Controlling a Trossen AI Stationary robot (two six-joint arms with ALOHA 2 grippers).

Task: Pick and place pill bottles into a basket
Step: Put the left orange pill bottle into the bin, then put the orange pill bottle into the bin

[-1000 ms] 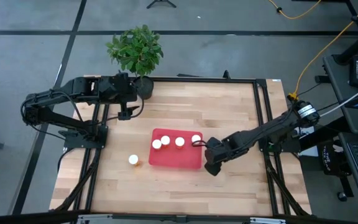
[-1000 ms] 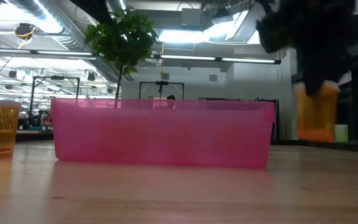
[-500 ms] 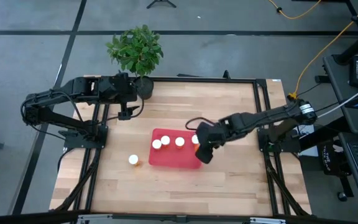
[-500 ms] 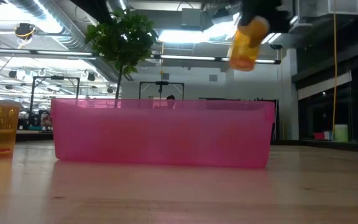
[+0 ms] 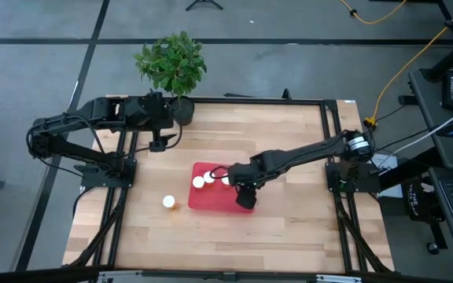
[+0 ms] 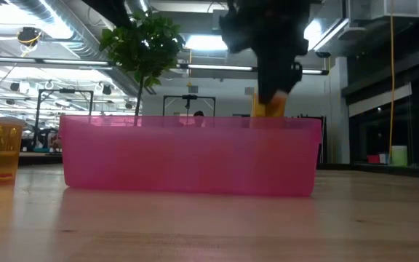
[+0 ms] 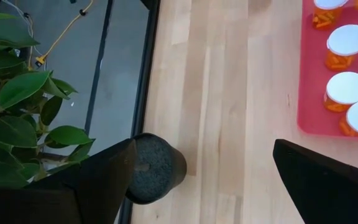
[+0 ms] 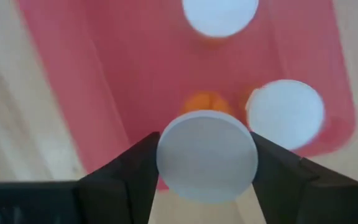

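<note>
Swinging in from the worktop's right side, the right hand has crossed the tray's edge since a second ago and now hangs over the shallow red rectangular plastic tray, toward its 3 o'clock end. Between its two dark fingers it pinches a small amber pill bottle with a round white cap, cap facing the wrist camera. In the low view that bottle shows just above the tray's rim, under the dark arm.

Open room: bare boards lie all round the tray, widest along the 3 o'clock side out to the black frame rail.

The light wooden slatted worktop sits inside that frame; grey floor around it, and the low view looks into a hall with ceiling lights.

Inside the tray, white caps show at its 12 o'clock side: one, another just beside it, a third near the arm. One more bottle stands on the boards just off the tray's 9 o'clock edge.

The left hand waits at the 10 o'clock corner, fingers spread, near the green leafy plant in its black pot.
</note>
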